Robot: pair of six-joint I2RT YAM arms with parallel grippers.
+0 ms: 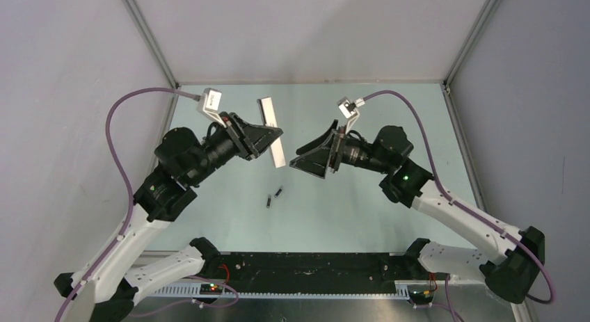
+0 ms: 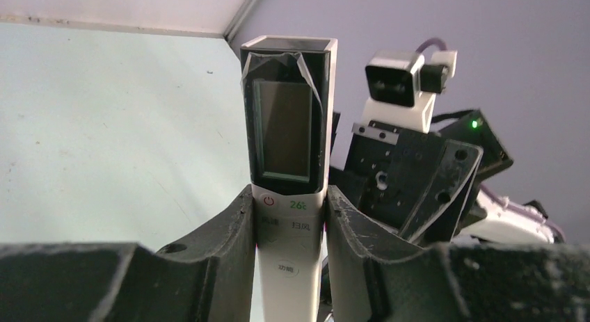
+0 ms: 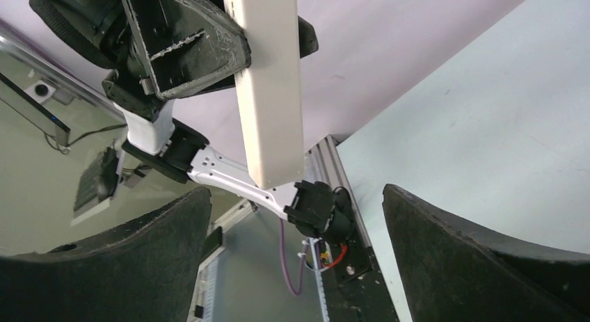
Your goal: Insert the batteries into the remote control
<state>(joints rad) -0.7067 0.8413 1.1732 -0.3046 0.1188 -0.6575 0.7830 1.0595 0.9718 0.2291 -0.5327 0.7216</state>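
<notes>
My left gripper (image 1: 273, 138) is shut on the white remote control (image 1: 271, 131) and holds it off the table, mid-body between the jaws. In the left wrist view the remote (image 2: 289, 155) stands between the fingers (image 2: 229, 228), its dark display end pointing away. My right gripper (image 1: 300, 162) is open and empty, just right of the remote's near end. In the right wrist view the remote's plain white back (image 3: 270, 92) hangs in front of the open jaws. The two batteries (image 1: 273, 197) lie on the table below, near the middle.
The green table (image 1: 376, 218) is walled by grey panels with metal corner posts (image 1: 149, 37). A black base strip (image 1: 306, 266) with wiring runs along the near edge. The right arm's camera and wrist (image 2: 410, 148) face the left gripper closely.
</notes>
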